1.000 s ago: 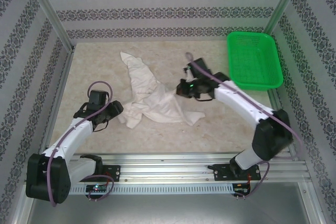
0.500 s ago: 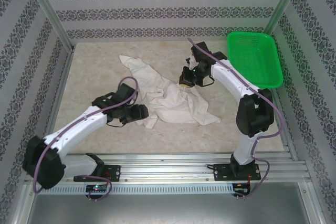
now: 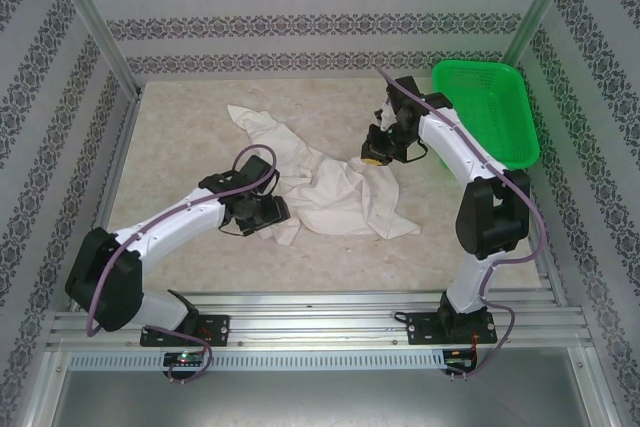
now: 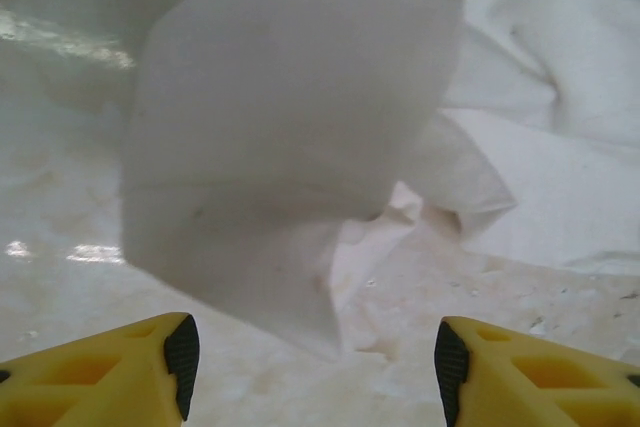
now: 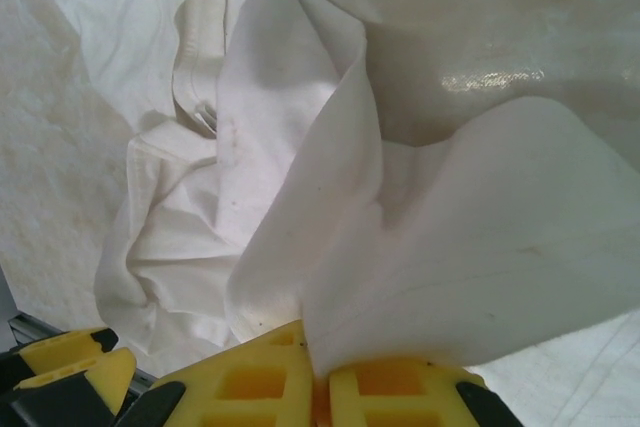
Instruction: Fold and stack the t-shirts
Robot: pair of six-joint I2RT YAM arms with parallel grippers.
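Near the green basket (image 3: 490, 117), pinching a raised fold of the t-shirt (image 3: 335, 197), crumpled on the middle of the table (image 3: 180, 137), tight in the right gripper (image 5: 320, 382). At the cloth's near-left edge, holding the left gripper (image 4: 312, 352) wide apart, gripping nothing.

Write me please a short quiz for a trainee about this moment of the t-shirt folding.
1. True or false: the right hand pinches a fold of the t-shirt.
2. Choose one. The left hand is: A) open, in front of the cloth; B) shut on the cloth; C) shut with nothing in it.
3. Fill in: the green basket stands at the far ____ corner of the table.

Key: 1 true; 2 A; 3 right.
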